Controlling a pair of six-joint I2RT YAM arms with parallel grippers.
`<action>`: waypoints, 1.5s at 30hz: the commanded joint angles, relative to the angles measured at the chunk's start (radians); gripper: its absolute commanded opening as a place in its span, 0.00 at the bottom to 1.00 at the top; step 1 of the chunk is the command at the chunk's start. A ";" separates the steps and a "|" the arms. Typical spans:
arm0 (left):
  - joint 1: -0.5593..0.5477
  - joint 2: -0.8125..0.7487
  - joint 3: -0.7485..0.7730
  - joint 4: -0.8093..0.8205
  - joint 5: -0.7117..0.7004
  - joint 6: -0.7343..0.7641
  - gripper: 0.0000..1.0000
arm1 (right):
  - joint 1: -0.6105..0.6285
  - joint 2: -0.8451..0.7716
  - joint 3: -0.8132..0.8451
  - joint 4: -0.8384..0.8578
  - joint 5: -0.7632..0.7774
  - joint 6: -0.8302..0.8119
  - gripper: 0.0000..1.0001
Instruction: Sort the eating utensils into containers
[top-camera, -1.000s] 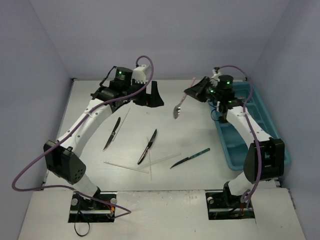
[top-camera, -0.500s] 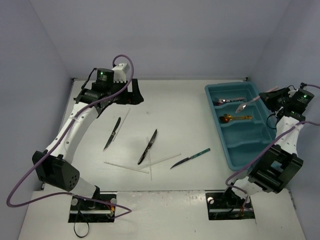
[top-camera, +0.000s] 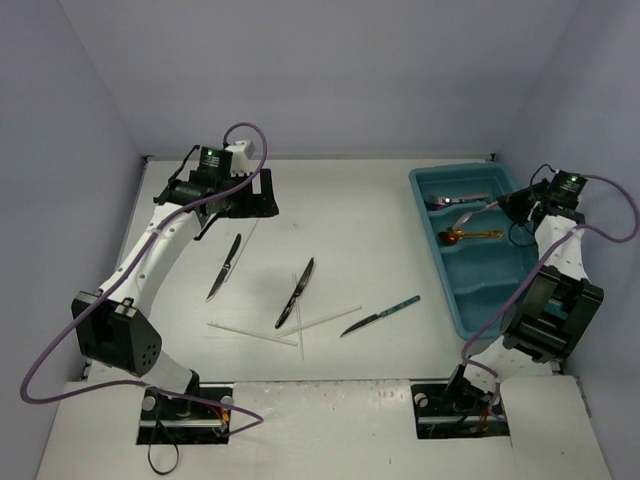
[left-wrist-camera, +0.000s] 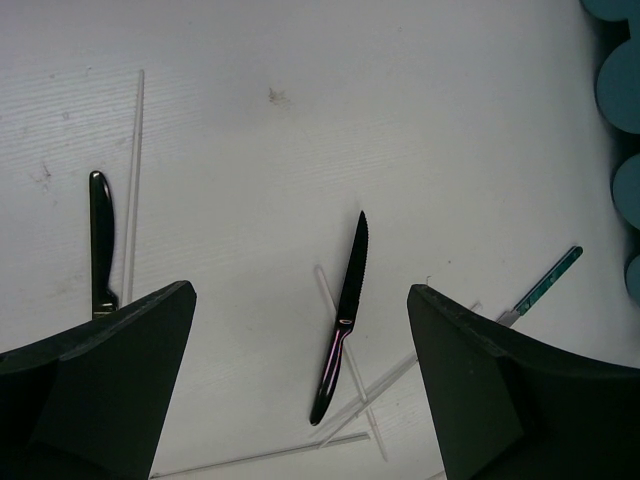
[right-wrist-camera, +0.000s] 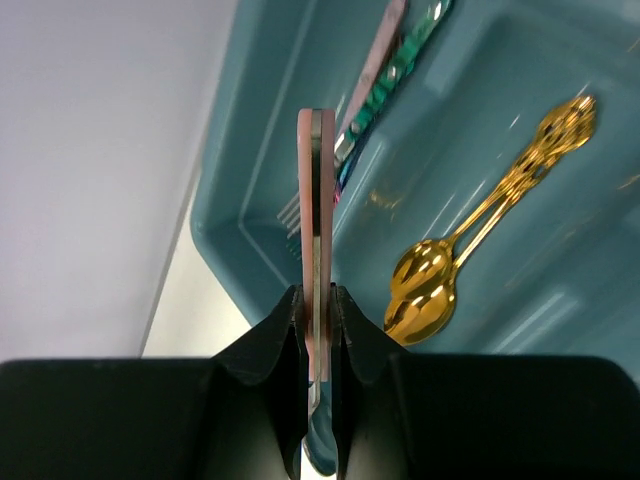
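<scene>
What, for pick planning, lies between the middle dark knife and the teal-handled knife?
Thin white sticks, crossing beside the dark knife; clearest in the left wrist view.

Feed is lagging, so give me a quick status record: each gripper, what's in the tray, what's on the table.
left gripper: open, empty, above the table
right gripper: shut on a pink utensil, over the tray
in tray: gold spoons in one compartment; forks in the next one
on table: dark knife, second dark knife, teal knife, white sticks
</scene>
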 joint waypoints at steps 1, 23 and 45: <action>0.004 -0.052 0.009 0.044 -0.006 -0.011 0.86 | 0.071 0.061 0.043 -0.028 0.079 0.094 0.00; 0.004 -0.076 -0.044 0.045 0.007 0.034 0.86 | 0.096 0.041 0.070 -0.029 0.109 0.074 0.63; -0.345 0.054 -0.245 0.012 -0.251 0.050 0.68 | 0.353 -0.330 0.023 -0.035 -0.014 -0.776 0.48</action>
